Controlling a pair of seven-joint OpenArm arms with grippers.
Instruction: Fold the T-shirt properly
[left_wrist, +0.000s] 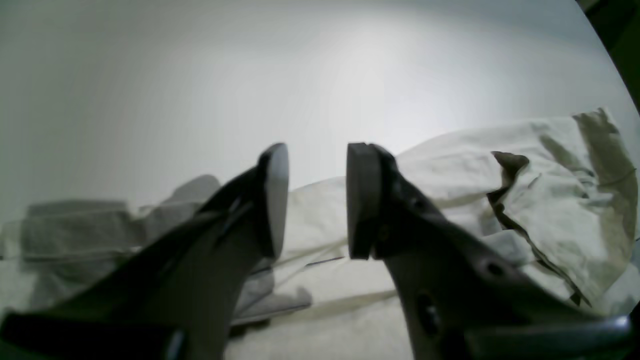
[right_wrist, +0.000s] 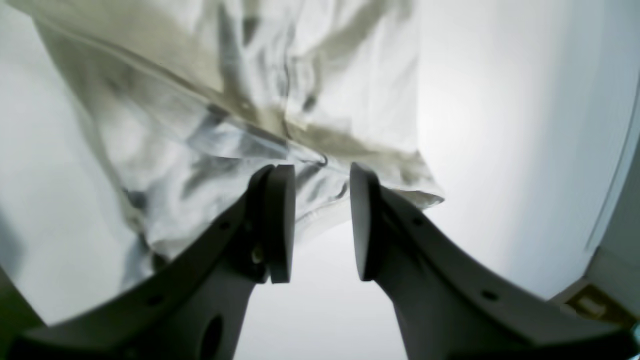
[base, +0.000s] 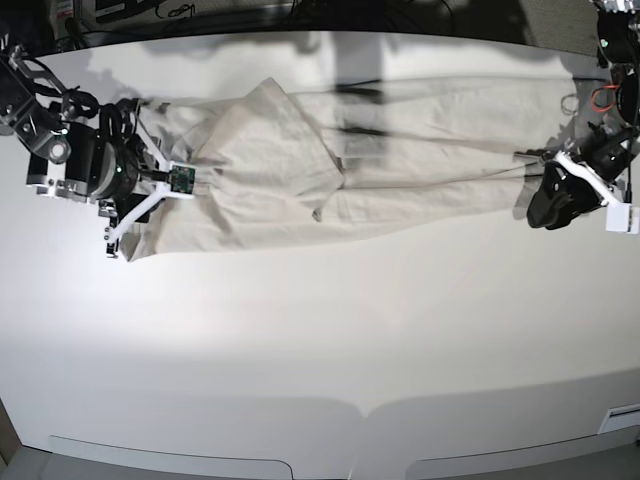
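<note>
Here the T-shirt (base: 330, 170) lies stretched along the table's (base: 320, 330) far side, both the left gripper (left_wrist: 317, 200) and right gripper (right_wrist: 320, 222) released at its ends, so a shallow pinch could slip off the hems.

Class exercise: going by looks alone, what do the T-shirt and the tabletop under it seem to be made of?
T-shirt: seemingly woven or knit cotton-like cloth, matte off-white; it creases, folds and drapes softly in both wrist views.
Tabletop: probably laminate or painted board, smooth white with a soft sheen; it shows a diffuse glare patch and no grain.
</note>
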